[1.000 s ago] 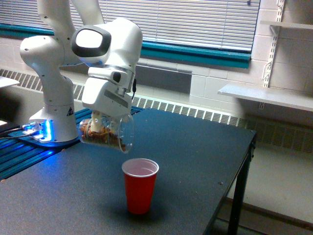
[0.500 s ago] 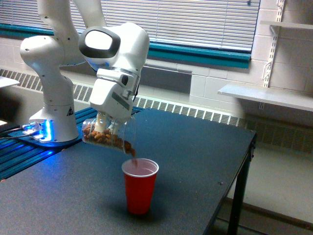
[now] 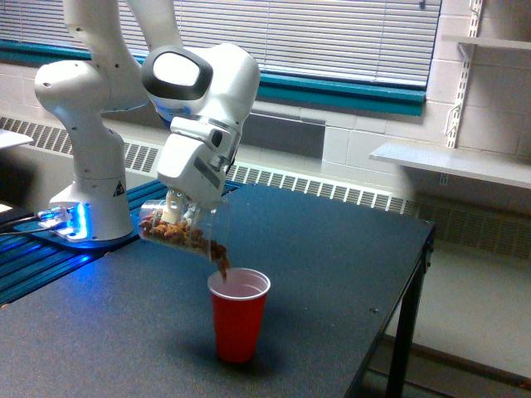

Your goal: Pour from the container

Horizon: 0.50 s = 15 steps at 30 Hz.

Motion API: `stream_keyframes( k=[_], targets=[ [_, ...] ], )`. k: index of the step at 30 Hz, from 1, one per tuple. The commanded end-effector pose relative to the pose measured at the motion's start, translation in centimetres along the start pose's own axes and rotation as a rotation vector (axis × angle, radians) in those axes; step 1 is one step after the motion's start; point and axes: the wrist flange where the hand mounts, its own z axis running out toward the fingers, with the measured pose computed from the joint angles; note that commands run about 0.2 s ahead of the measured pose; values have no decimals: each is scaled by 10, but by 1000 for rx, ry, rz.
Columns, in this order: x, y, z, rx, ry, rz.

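The container (image 3: pixel 184 229), a clear plastic cup with brown nut-like pieces inside, is held on its side by my gripper (image 3: pixel 178 212), which is shut on it. Its mouth tips down to the exterior view's right, just above the rim of a red cup (image 3: pixel 238 313) standing upright on the dark table (image 3: pixel 332 274). Brown pieces (image 3: pixel 222 262) are spilling from the container's lip toward the red cup's white inside. The white arm (image 3: pixel 199 108) reaches down from the upper left.
The arm's base (image 3: pixel 87 191) stands at the exterior view's left beside a blue-lit strip. The table's edge runs along the right, with floor beyond. A white shelf (image 3: pixel 448 162) is mounted on the far wall to the right of window blinds.
The gripper has shifted slightly right and tilted the container further. Brown pieces that sat inside a second ago now stream over its lip toward the red cup.
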Motion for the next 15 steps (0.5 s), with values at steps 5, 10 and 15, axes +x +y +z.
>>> stream_keyframes(
  k=[5, 10, 15],
  targets=[
    [13, -5, -9, -37, 29, -6],
    [18, -7, -11, -62, 35, -25],
    [22, -8, -12, -78, 45, -46]
  ],
)
